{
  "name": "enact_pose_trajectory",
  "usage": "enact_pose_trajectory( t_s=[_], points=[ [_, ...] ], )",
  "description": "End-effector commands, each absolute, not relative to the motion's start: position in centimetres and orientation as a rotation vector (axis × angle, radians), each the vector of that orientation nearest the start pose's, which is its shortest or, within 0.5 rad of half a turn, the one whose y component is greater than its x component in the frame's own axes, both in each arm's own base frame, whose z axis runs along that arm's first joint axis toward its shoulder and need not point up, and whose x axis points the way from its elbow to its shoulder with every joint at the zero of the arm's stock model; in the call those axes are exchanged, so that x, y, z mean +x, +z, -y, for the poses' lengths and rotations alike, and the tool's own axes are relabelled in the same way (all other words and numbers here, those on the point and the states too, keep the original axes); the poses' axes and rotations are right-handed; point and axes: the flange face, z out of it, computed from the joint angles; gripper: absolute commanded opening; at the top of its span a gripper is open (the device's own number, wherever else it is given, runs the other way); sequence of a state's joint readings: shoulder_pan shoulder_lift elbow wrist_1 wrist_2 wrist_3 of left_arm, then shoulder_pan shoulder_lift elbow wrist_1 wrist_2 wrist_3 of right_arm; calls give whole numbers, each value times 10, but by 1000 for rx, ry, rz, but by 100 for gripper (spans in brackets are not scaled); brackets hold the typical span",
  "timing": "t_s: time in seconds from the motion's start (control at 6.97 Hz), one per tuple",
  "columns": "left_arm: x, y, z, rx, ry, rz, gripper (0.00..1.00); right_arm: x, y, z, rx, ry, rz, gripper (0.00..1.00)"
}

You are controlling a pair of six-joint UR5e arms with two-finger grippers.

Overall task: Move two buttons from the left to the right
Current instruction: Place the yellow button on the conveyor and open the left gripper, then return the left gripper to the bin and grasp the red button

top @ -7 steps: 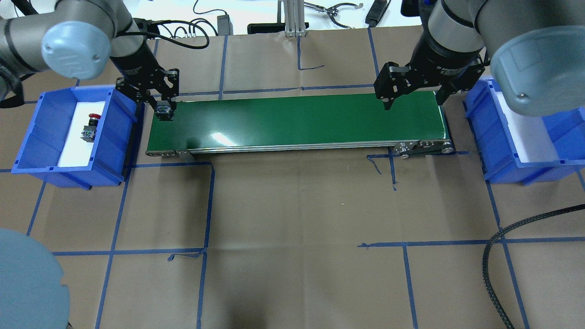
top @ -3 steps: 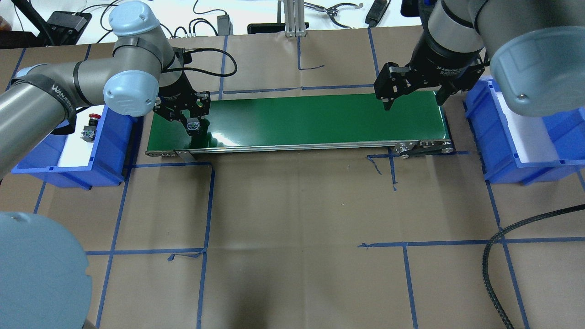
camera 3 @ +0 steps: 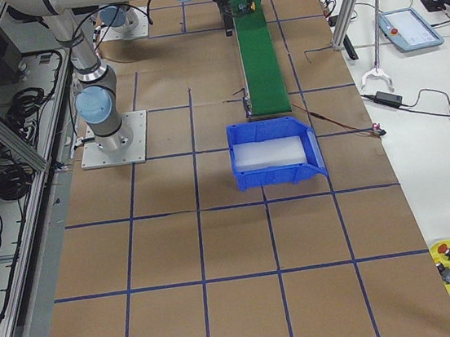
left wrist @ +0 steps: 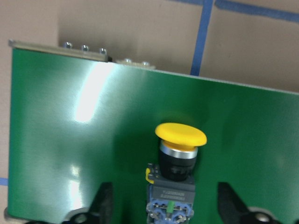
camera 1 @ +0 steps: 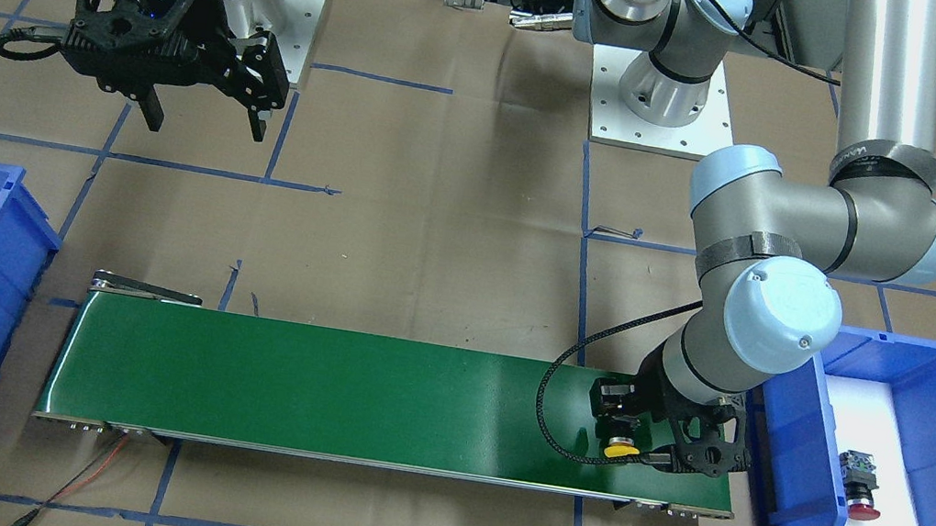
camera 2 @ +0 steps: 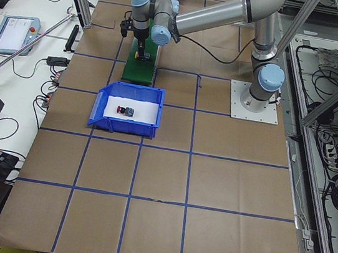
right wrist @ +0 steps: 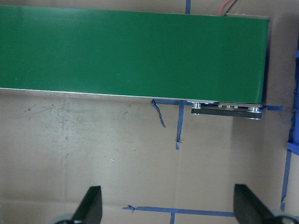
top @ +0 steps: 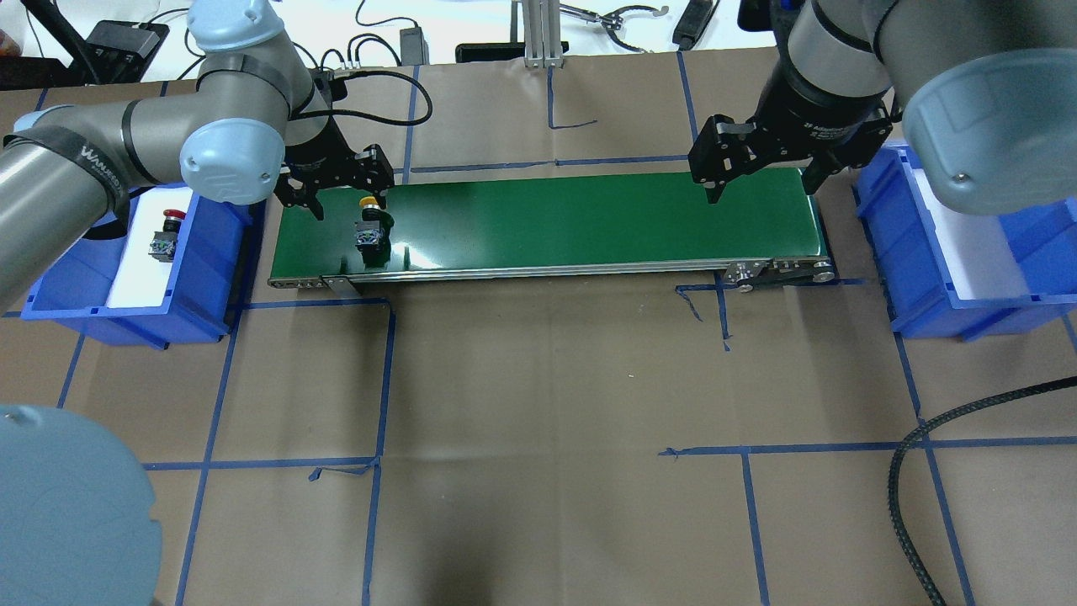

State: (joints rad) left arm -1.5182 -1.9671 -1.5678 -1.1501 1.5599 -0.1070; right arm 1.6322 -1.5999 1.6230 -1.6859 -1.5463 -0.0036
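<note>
So far neither button sits in the blue bin (top: 904, 252) beside the right gripper (top: 762, 190), so the transport looks to be in its early part. The yellow button (left wrist: 180, 151) lies on its side on the green conveyor belt (top: 589, 219), directly beneath the left gripper (top: 349, 203). It is between that gripper's fingers (left wrist: 103, 205), which stand wide apart and touch it on neither side. The red button (top: 165, 233) lies in the second blue bin (top: 214, 252), just beyond the left gripper on the side away from the belt. The right gripper hangs with its fingers spread and nothing between them, over the worktop beside the belt end far from the yellow button.

By this reading, the yellow button has yet to travel the belt's length to the right gripper and be lifted into the bin beside it. The red one has the whole route ahead.

The yellow cap is a smooth, domed mushroom shape, apparently plastic. Below it come a bright metal collar, a black cylindrical body and a blocky grey base with small terminals. The belt is flat and glossy, throwing back the lights, with a thin metal edge. Both bins look like rigid moulded plastic, each lined with a white pad (camera 1: 881, 510). The worktop (top: 538, 379) is covered in matt brown paper crossed by blue tape lines.
</note>
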Motion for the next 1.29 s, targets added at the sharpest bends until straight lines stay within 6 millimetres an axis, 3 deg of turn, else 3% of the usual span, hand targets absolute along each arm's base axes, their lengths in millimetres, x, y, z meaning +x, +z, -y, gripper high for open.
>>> enact_pose_trajectory(
  t_s=[0.0, 0.29, 0.43, 0.86, 1.15],
  points=[
    [-95, 368, 636, -249, -51, -3141, 100, 165, 488, 479, -102, -142, -3109, 100],
    [-87, 422, 643, -251, 31, -3140, 100, 165, 488, 479, -102, -142, -3109, 100],
    [-81, 431, 645, -170, 43, -3141, 100, 165, 488, 479, -100, -142, -3109, 100],
    [73, 426, 652, -140, 44, -3152, 100, 165, 488, 479, -102, -140, -3110, 100],
    [156, 408, 645, -13, 68, -3164, 100, 166, 488, 478, -104, -140, -3109, 100]
  ],
)
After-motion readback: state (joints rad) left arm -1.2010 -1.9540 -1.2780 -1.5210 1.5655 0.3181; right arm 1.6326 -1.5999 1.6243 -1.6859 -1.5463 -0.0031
